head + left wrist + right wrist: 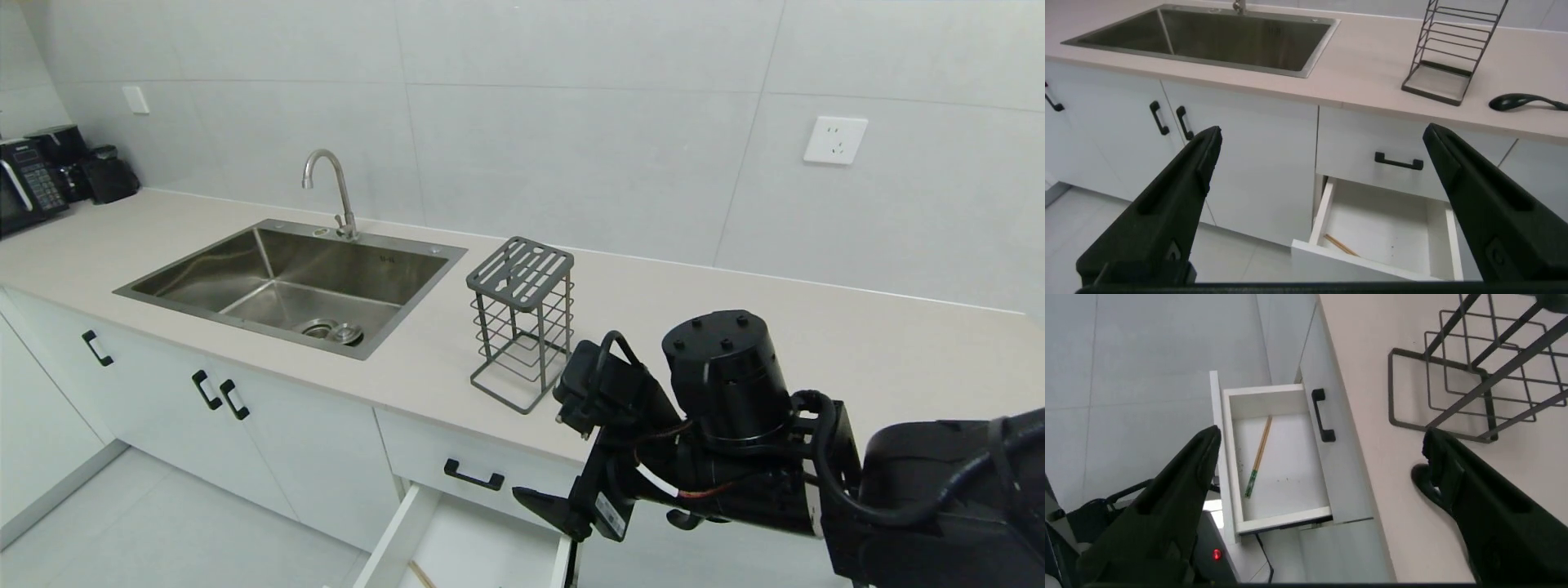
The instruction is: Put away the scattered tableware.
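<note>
Hovering above the front edge of the tabletop [735, 327], my right claw [1321, 443] has its fingers spread wide with nothing between them. My left claw [1321, 135] hangs out in front of the cabinets, facing them, and it too is spread and empty. Below the tabletop a white drawer [1290, 478] stands pulled out, and a pair of wooden chopsticks [1259, 456] with green tips lies inside it, slanting along one side. On the tabletop a dark wire rack [522, 322] stands upright, apart from the steel sink [269, 261] on my left. Just beside the rack's base, near the front edge, lies a black utensil [1527, 101]. It looks like a spoon or small ladle, though one of my right fingers partly covers it in the right wrist view, so I cannot be sure. It sits on the tabletop, not in the drawer.
</note>
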